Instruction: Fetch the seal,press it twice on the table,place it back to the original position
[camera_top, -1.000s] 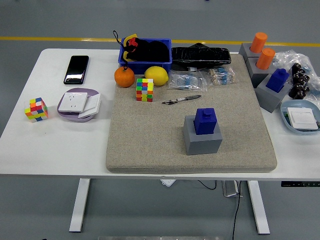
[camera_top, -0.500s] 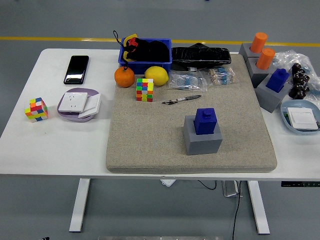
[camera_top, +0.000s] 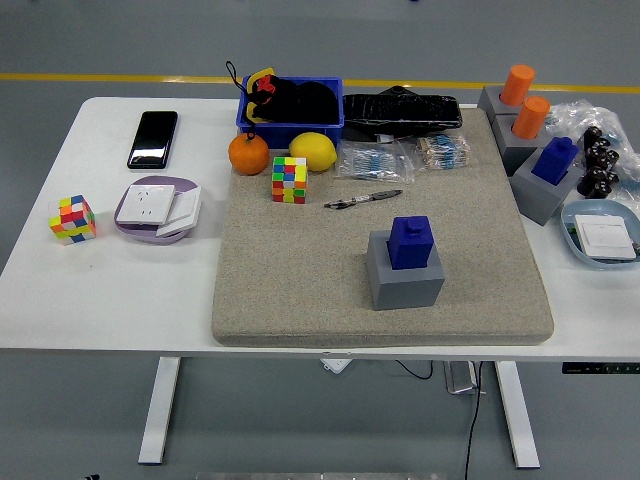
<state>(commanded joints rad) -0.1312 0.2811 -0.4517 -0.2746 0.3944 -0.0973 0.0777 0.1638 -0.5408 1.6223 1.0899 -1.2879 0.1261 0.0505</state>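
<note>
No fingers are visible to you. The blue block-shaped seal (camera_top: 410, 241) sits in its grey square holder (camera_top: 405, 271) near the beige felt mat's (camera_top: 300, 270) front edge; black items fill the blue plastic bin (camera_top: 291, 108) at its back edge.

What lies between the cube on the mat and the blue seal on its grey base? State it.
In the head view, a pen lies on the mat between the cube and the blue seal; otherwise bare mat.

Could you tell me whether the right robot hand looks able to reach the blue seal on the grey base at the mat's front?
Probably yes: the blue seal stands upright on its grey base with bare mat around it. Neither robot hand is in view yet.
</note>
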